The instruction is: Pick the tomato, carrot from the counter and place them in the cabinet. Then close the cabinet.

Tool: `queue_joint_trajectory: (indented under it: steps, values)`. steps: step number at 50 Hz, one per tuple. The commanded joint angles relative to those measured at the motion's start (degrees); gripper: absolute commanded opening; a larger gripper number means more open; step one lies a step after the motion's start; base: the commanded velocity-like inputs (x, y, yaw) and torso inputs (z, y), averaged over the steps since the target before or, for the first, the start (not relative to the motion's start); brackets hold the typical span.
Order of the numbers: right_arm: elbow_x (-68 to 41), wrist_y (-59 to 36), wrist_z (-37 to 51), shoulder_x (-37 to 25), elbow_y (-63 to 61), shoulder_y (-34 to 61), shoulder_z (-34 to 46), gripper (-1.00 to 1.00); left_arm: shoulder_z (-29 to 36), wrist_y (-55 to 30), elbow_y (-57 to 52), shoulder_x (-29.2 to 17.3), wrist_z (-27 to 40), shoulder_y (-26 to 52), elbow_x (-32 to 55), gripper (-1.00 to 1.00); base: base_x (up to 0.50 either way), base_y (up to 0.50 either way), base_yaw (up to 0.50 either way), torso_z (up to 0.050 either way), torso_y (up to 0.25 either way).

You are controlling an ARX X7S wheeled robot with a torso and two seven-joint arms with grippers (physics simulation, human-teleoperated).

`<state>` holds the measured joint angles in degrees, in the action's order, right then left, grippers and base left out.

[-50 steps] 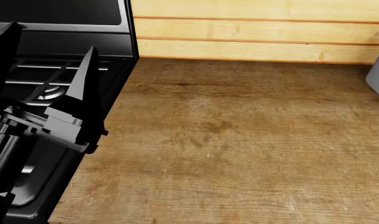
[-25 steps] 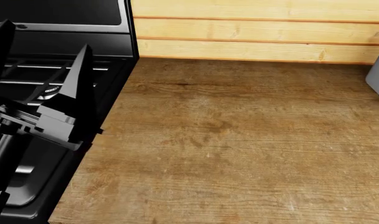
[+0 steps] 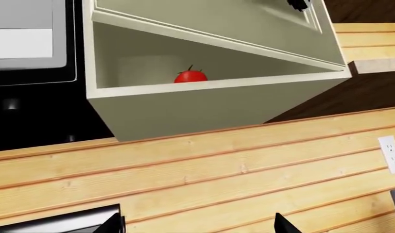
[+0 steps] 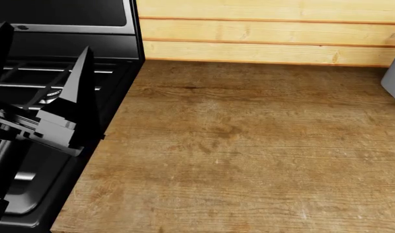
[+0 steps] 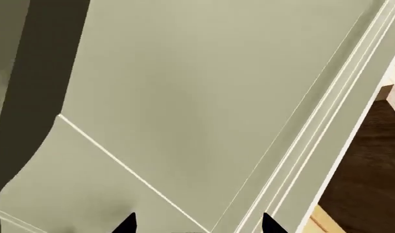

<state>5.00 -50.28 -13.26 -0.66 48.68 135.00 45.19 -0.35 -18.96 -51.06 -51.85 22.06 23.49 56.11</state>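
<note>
The tomato (image 3: 190,76) sits inside the cabinet (image 3: 204,104), on its floor near the front, only its red top and dark stem showing above the cabinet's pale front lip. The cabinet's door (image 3: 249,24) stands swung open. No carrot shows in any view, so I cannot tell where it is. To one side of the cabinet is a black appliance with a grey panel (image 3: 28,41), and below the cabinet run pale horizontal wood planks (image 3: 204,170) with a white wall outlet (image 3: 393,154) set into them, well away from the cabinet.

Down below, the tabletop (image 4: 249,145) is a broad brown wood-grain slab that meets those same planks at its back. A black stove (image 4: 67,53) butts against one side of the tabletop, and a grey object's corner (image 4: 394,77) just shows at the tabletop's far side from the stove.

The left claw (image 4: 38,63) hangs over the stove rather than the tabletop, its two long black fingers pointing up and held apart with nothing between them. From its own camera only the two dark fingertips (image 3: 282,224) show, spread, aimed at the planks below the cabinet.

The right claw (image 5: 197,224) is up close against a pale cabinet panel (image 5: 204,97) with a moulded edge, most likely the door. Only its two black tips poke into view, set apart, gripping nothing.
</note>
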Motion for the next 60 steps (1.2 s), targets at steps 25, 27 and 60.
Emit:
queue_joint_trajectory:
  steps: [25,27,60]
  values:
    - [-6.16,3.72,-18.09,-0.78,26.29,-5.42,3.51,1.00,-2.80,3.62,0.88,-0.09,-1.83,-2.70,-0.08,1.00,0.00,0.00,0.00,0.000,0.000]
    - [-6.02,3.97,-18.12,-0.77,26.29,-5.29,3.29,1.00,-3.03,4.10,0.72,0.03,-2.13,-3.28,-0.71,1.00,0.00,0.00,0.00,0.000,-0.039]
    - [-5.44,5.82,-17.51,-0.68,26.29,-4.07,0.79,1.00,-3.30,6.40,0.85,0.59,-4.06,-5.11,-2.38,1.00,0.00,0.00,0.00,0.003,-0.105]
